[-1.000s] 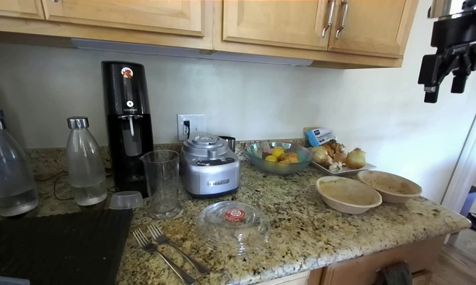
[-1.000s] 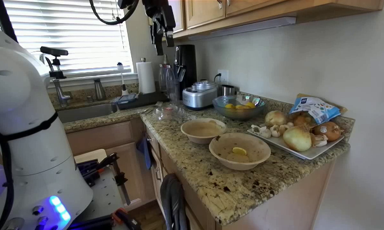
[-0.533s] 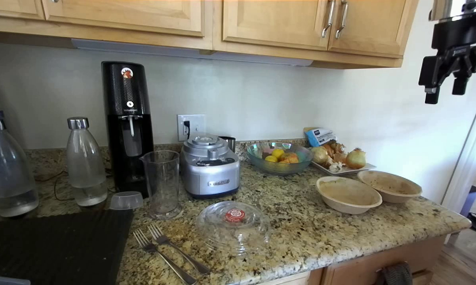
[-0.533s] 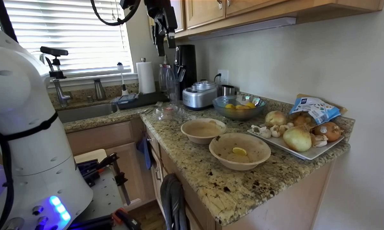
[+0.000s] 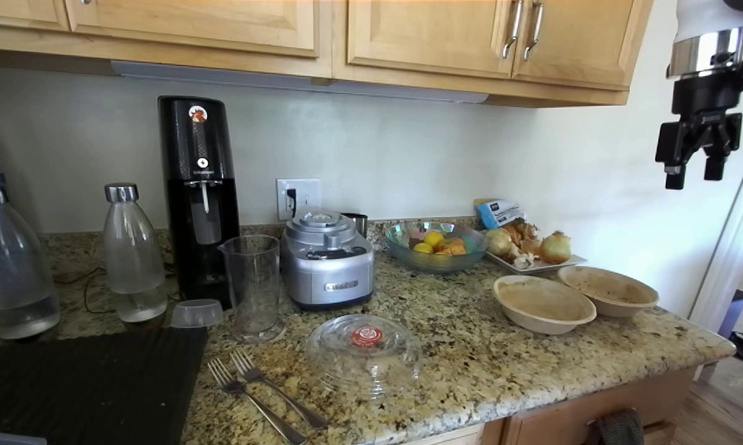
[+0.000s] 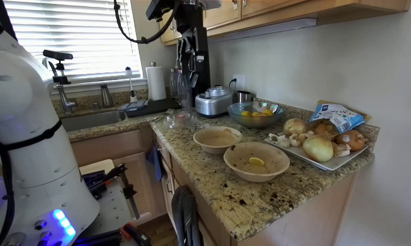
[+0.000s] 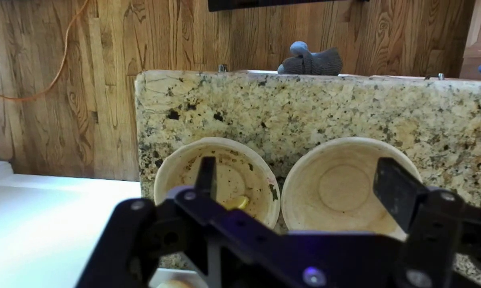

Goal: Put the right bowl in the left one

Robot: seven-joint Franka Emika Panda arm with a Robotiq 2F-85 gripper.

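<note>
Because the gripper [image 5: 694, 175] hangs high over the worktop [image 6: 260, 208], with its fingers wide apart and nothing between them, I judge that the grasp is not yet begun. The right bowl [image 6: 238, 160] stands on the worktop close beside the left bowl [image 6: 217, 138], and I cannot tell whether the 2 rims touch. This closeness is, in my opinion, the main danger. In the wrist view, 1 finger shows against the right bowl and 1 against the left bowl, so a straight descent could pinch the 2 neighbouring walls together and lift both bowls. The right bowl also carries a lemon slice [image 6: 256, 161]; if it is lifted by 1 side only, it may tilt, and this slice could slide out. A white tray [image 6: 332, 165] with onions [image 6: 318, 148] lies near it, so a finger that comes down too far to that side might knock something. Finally, if the right bowl is released crookedly, it may rest askew on the rim of the left bowl instead of settling inside.
</note>
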